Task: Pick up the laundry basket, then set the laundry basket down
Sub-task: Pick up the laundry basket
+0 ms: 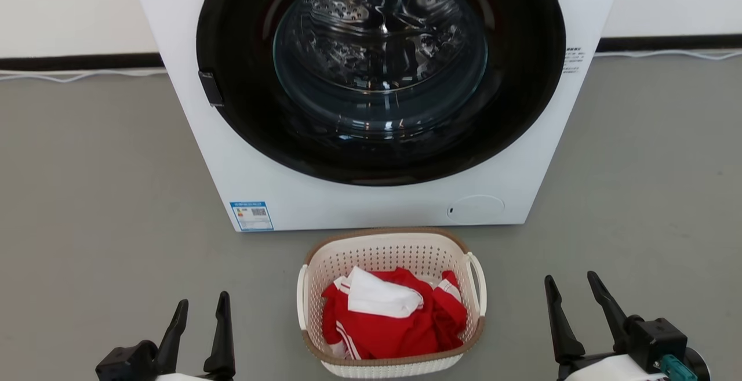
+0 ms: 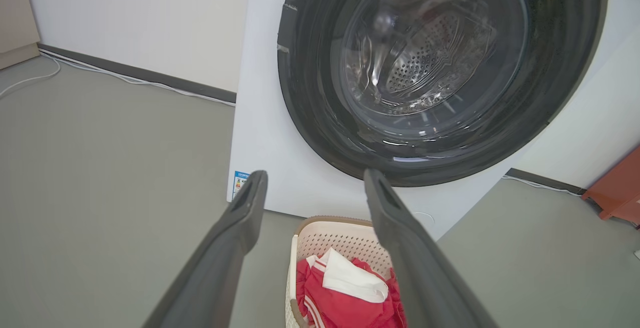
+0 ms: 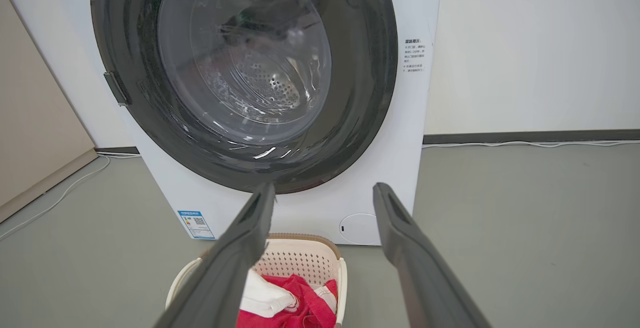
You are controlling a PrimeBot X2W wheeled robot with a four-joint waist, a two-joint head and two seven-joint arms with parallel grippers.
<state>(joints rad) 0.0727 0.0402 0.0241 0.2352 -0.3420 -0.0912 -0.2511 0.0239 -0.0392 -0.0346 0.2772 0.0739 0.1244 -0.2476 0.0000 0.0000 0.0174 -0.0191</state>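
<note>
1. i see the laundry basket (image 1: 384, 253) sitting on the smooth matte grey floor (image 1: 87, 195), at 6 o'clock from the washing machine (image 1: 261, 160) and just in front of its base. can't tell if they touch.
2. basket: cream perforated plastic, rounded-rectangular, with a brown woven-look rim and white loop handles at its 3 and 9 o'clock sides.
3. inside it is a crumpled red garment (image 1: 400, 331) with white stripes, and a folded white cloth (image 1: 382, 298) lies on top.
4. machine: glossy white boxy body and a big round black door ring. the domed clear glass (image 1: 379, 50) shows a perforated steel drum, and there's a blue sticker (image 1: 251, 216) at 7 o'clock on the front.
5. left gripper (image 1: 203, 300): long dark tapered fingers spread apart, holding nothing, at 8 o'clock from the basket and well apart from it.
6. right gripper (image 1: 570, 278): fingers spread, nothing between them, at 3 o'clock from the basket and clear of the handle.
7. a thin white cable (image 1: 75, 76) runs along the dark baseboard.
</note>
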